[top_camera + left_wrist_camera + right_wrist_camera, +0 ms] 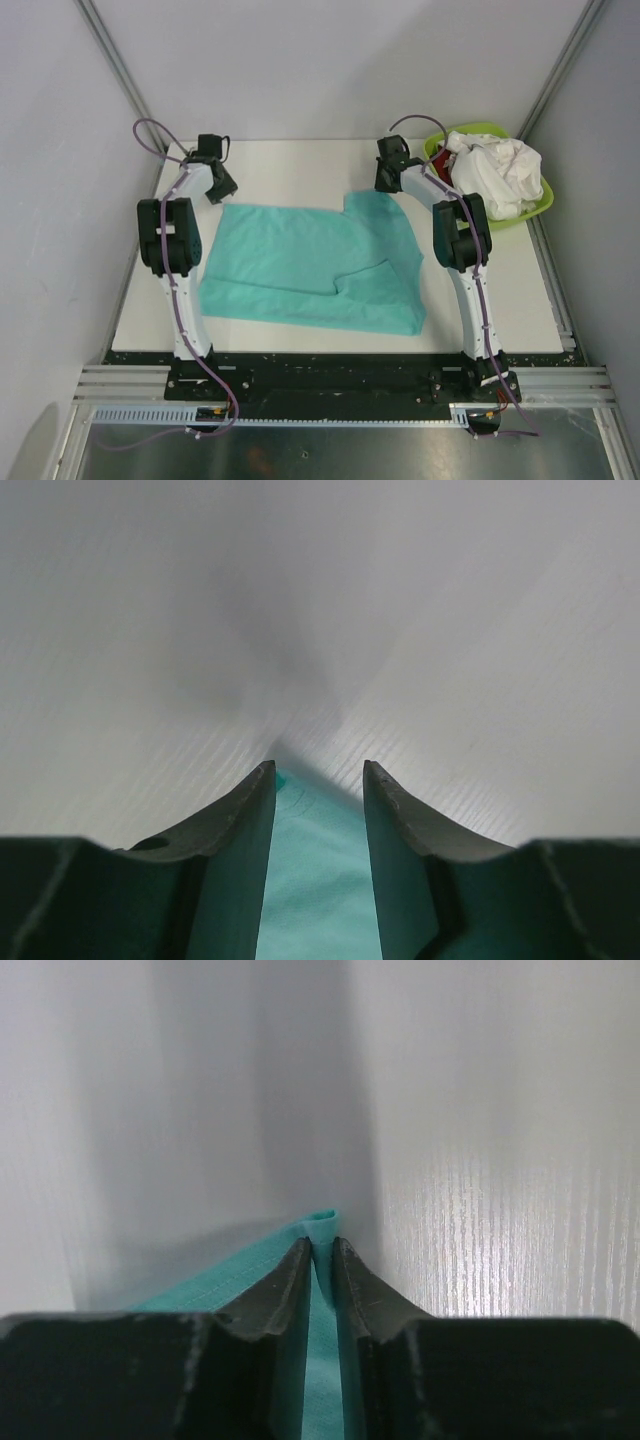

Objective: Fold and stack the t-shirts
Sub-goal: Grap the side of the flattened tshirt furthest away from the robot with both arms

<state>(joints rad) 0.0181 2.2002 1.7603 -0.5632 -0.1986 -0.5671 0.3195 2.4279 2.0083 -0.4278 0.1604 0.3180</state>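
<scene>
A teal t-shirt [300,265] lies spread on the white table [290,170], with a fold near its right side. My left gripper [222,188] is at the shirt's far left corner. In the left wrist view it [318,768] is open, with the teal corner [315,880] lying between the fingers. My right gripper [385,182] is at the shirt's far right corner. In the right wrist view it [321,1243] is shut on a pinched edge of the teal cloth [240,1265]. A white shirt [495,170] and a bit of red cloth [440,162] sit in the basin.
A lime-green plastic basin [545,197] stands at the back right corner of the table, close behind the right arm. Grey walls and metal frame rails enclose the table on three sides.
</scene>
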